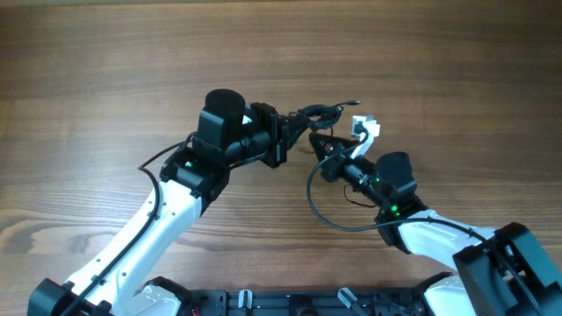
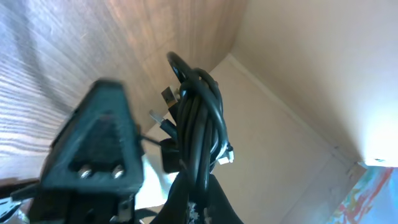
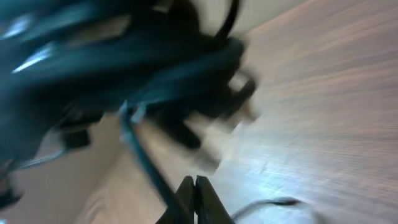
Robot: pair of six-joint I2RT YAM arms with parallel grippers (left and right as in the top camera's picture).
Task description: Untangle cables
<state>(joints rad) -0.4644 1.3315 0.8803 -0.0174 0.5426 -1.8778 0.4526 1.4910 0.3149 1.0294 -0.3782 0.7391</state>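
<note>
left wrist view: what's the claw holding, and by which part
The cables, a coiled black bundle; the left claw grips its near end.

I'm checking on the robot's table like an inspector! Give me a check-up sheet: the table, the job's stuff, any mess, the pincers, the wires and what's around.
Surface: brown wood-grain table.
Job's things: cables bunched in one black tangle between the two pincers.
Clutter: none in sight.
Grippers: left pincer shut on the cables; right pincer shut, with a thin strand running toward its tips, grip unclear.
Cables: a thick robot cable loops beside the right arm.
Surroundings: beige wall; black rail at the table's near edge.
</note>
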